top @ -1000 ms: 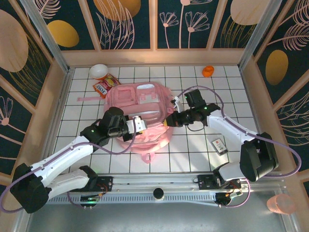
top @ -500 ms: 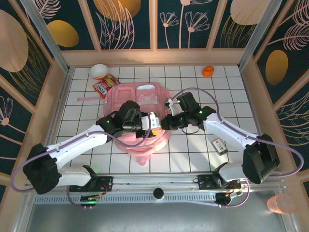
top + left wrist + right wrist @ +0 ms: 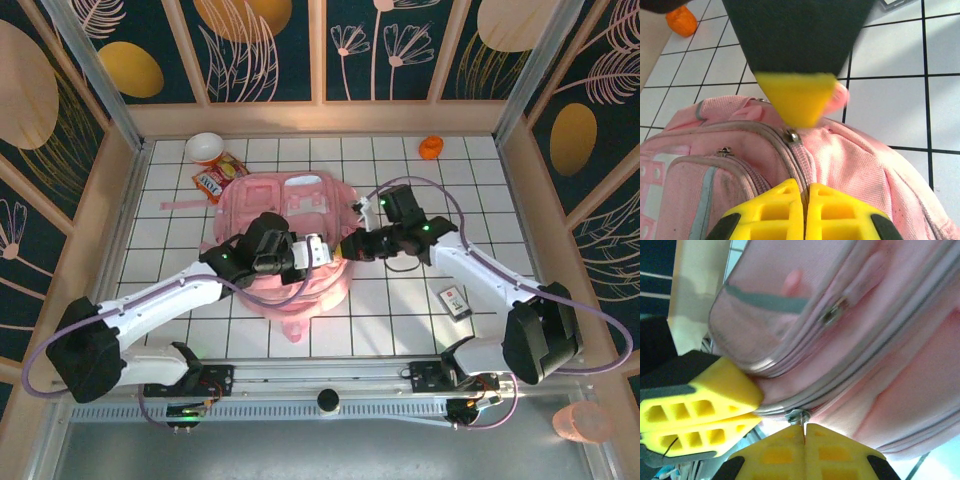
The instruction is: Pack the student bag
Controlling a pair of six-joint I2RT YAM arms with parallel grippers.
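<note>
Opening the main zip looks like the step in hand. The student bag (image 3: 290, 210) lies mid-tabletop (image 3: 400, 300), zip closed here, contents hidden. At its right edge the left gripper (image 3: 322, 250) has its jaws pinched on the zip seam (image 3: 799, 165). The right gripper (image 3: 350, 247) has its jaws closed, seemingly on the zip pull (image 3: 798, 416). Next, draw them apart.

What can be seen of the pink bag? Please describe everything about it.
The bag is a large soft backpack of pink cloth with grey zip lines, several front pockets and white trim. It lies on its back near the middle of the tiled table, pockets up. The left gripper and the right gripper are both shut on its zip, facing each other.
</note>
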